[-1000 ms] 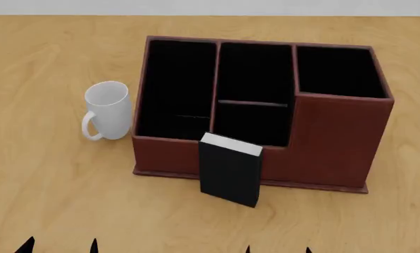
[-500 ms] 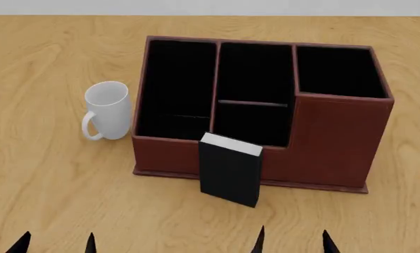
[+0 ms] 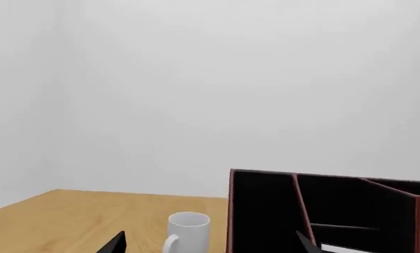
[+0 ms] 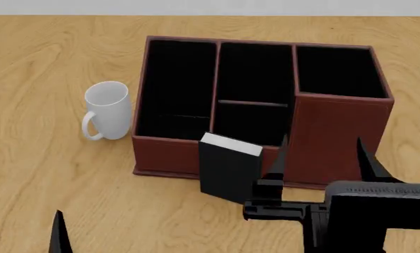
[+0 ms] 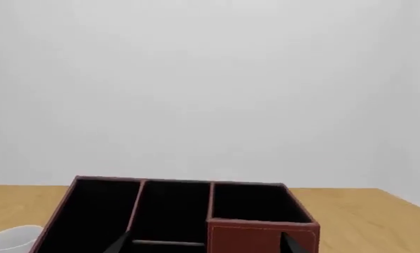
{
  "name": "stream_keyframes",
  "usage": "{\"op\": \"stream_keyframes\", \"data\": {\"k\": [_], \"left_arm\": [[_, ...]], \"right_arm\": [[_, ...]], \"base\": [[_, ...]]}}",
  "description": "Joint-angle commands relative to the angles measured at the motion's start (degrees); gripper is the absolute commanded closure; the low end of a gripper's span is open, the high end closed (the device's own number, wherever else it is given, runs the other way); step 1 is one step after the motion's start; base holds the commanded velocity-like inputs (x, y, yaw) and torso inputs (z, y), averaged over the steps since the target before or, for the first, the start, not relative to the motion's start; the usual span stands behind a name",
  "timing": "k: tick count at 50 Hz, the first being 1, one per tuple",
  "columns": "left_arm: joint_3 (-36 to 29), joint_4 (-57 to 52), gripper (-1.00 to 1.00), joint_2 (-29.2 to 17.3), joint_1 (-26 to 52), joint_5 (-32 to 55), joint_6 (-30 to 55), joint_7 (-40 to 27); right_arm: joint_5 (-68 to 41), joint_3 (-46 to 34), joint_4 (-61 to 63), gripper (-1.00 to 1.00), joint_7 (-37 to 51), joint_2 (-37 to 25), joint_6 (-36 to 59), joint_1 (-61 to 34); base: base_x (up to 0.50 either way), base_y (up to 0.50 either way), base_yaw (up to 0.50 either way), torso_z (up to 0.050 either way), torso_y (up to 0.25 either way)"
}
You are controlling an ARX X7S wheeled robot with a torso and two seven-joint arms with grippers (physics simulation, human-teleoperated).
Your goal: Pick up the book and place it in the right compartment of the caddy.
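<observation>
The black book (image 4: 228, 169) with a white page edge stands leaning against the low front wall of the reddish-brown caddy (image 4: 169, 154). The right compartment (image 4: 336, 71) is black-lined, behind the taller front wall. My right gripper (image 4: 322, 158) is open and empty, in front of that taller wall, just right of the book and not touching it. In the right wrist view, the right gripper (image 5: 204, 245) points at the caddy (image 5: 262, 234). My left gripper (image 4: 20, 232) is open and empty at the near left. In the left wrist view, the left gripper (image 3: 210, 247) frames the mug and the left part of the caddy (image 3: 266, 211).
A white mug (image 4: 107, 109) stands left of the caddy, handle to the left and toward me; it also shows in the left wrist view (image 3: 188, 232) and the right wrist view (image 5: 13, 240). The wooden table (image 4: 55, 174) lies bare in front of the mug.
My right gripper has come up and forward from the bottom edge to stand before the caddy's right front wall. My left gripper has shifted left. Book, mug and caddy have not moved.
</observation>
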State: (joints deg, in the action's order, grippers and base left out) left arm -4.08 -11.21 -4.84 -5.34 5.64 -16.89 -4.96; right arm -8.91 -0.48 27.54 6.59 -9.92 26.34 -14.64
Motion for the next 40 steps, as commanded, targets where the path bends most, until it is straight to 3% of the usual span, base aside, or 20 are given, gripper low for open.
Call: {"op": "stream_keyframes", "data": {"k": [1,26,40], "left_arm": [[-0.03,-3.1,-1.0,-0.46,-1.86,-2.98,-5.35,-2.62],[0.49,-6.57,-1.0,-1.69,-4.44,-5.22,-13.83,-7.48],[-0.33,-6.86,-1.0,-2.62,-4.67,-5.45,-14.23,-8.44]], "right_arm": [[-1.31,0.32,5.97,-1.0,0.74,-2.89,10.93,-9.86],[-2.04,-1.14,12.64,-1.0,2.17,-4.99,19.85,-16.53],[-2.72,-0.77,11.21,-1.0,2.33,-4.69,18.47,-16.31]], "base": [[0.0,0.0,0.0,0.0,0.0],[0.0,0.0,0.0,0.0,0.0],[0.28,0.0,0.0,0.0,0.0]]}}
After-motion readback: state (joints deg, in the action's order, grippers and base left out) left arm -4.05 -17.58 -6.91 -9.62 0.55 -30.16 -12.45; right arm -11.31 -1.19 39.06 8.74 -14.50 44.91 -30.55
